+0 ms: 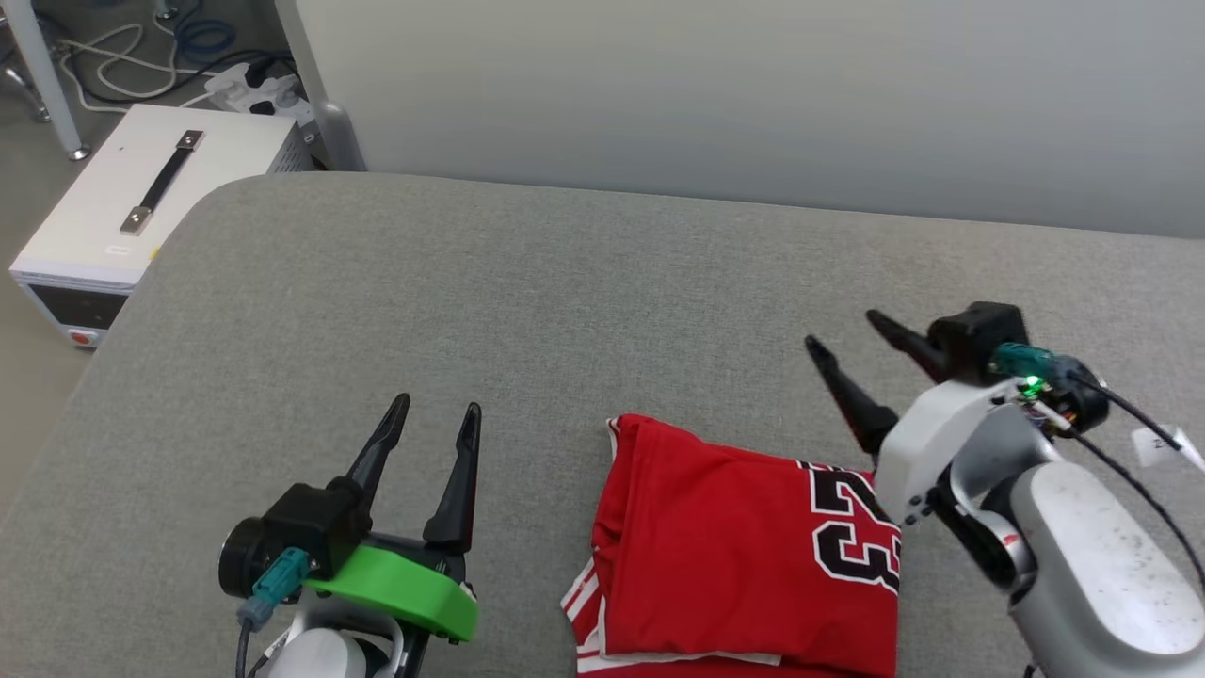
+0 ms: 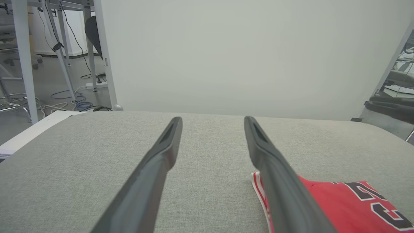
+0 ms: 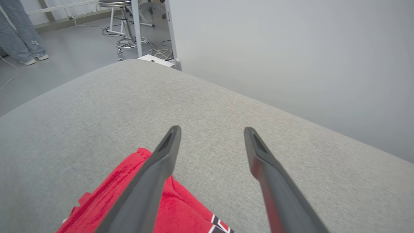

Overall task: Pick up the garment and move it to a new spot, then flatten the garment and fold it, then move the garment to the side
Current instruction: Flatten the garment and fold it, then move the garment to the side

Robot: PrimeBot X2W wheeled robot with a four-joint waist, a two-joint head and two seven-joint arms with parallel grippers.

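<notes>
- Your right claw [image 1: 841,330] is open wide and holds nothing. It hangs just past the far right corner of the garment [image 1: 734,556]. Its fingers point away from you and a bit to the left.
- Your left claw [image 1: 438,405] is open wide too, and it is empty. It sits to the left of the garment, a little apart from it. Its fingers point at the far edge.
- The garment lies folded in a flat red block between the two claws, on the side of the table [image 1: 565,282] close to you. A black number with a white outline shows on its right part. Striped red-and-white trim shows at its near left corner.
- In the right wrist view, the red cloth [image 3: 187,213] lies below the left finger, and the tips of the right claw [image 3: 212,129] are over bare gray top.
- In the left wrist view, the cloth [image 2: 339,207] lies by the right finger of the left claw [image 2: 212,119].
- Bare gray top spreads to the left, to the right and far ahead of the garment.
- The far edge runs along a pale wall [image 1: 753,94].
- The far left corner is round. A white box [image 1: 132,198] with a black handle stands on the floor beyond it.
</notes>
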